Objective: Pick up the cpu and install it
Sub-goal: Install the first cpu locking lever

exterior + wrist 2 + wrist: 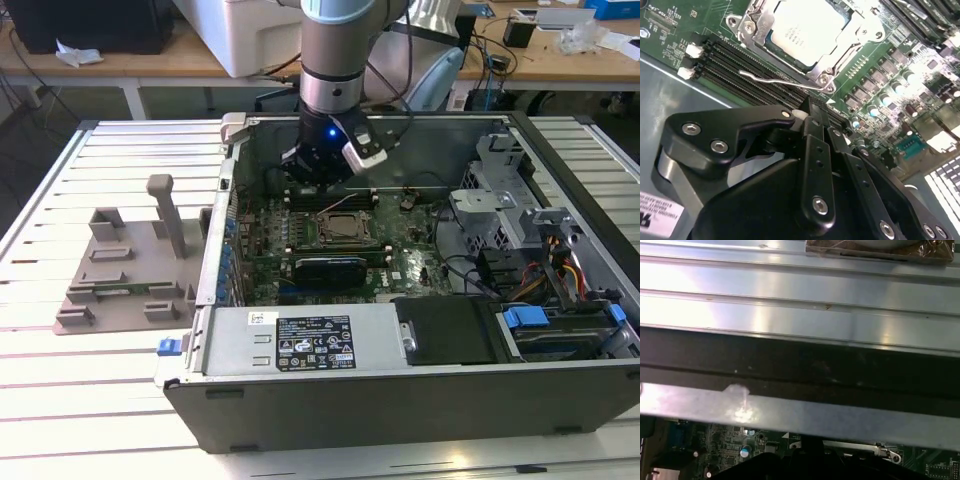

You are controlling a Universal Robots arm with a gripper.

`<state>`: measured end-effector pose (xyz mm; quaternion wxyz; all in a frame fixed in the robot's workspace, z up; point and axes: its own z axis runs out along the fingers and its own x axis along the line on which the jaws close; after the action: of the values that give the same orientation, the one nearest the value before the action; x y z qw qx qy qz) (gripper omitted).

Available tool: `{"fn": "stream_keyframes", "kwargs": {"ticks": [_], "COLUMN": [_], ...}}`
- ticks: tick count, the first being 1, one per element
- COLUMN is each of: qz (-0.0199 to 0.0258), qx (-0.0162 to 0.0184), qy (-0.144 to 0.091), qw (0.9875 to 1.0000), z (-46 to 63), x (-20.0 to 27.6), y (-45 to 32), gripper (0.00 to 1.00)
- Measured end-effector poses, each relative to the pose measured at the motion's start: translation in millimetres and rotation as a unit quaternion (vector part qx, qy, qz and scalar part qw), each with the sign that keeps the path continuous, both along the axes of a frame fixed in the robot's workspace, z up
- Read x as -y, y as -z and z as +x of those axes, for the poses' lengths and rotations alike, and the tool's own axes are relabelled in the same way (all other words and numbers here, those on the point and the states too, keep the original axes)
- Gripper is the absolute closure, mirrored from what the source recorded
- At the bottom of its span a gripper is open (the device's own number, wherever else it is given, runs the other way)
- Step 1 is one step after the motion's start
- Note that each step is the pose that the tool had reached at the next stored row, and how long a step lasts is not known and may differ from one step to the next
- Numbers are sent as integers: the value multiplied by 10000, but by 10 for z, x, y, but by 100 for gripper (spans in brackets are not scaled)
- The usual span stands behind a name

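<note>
The cpu (807,31), a silvery square chip, lies in the motherboard socket (752,22) with the metal frame around it. In the exterior view the cpu (345,228) sits mid-board inside the open computer case (400,390). A thin wire lever (785,82) runs along the socket's edge, between the socket and the memory slots. My gripper (812,107) hovers just off that edge over the memory slots, its black fingers brought together with nothing seen between them. In the exterior view my gripper (322,182) hangs inside the case behind the socket.
A grey plastic tray (130,270) with posts stands on the slatted table at the exterior view's left. The case holds a power supply (300,340), drive cages (500,200) and cables on the exterior view's right. The case wall (800,370) is close by in the first wrist view.
</note>
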<state>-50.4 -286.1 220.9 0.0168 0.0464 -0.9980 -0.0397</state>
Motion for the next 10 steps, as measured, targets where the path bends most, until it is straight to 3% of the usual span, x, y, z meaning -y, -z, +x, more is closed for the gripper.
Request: {"fn": "stream_keyframes", "kwargs": {"ticks": [10], "qz": [-1], "qx": [-17], "qy": [-3], "qw": [10000], "z": [194], "x": [-12], "y": [88], "gripper": [89]}}
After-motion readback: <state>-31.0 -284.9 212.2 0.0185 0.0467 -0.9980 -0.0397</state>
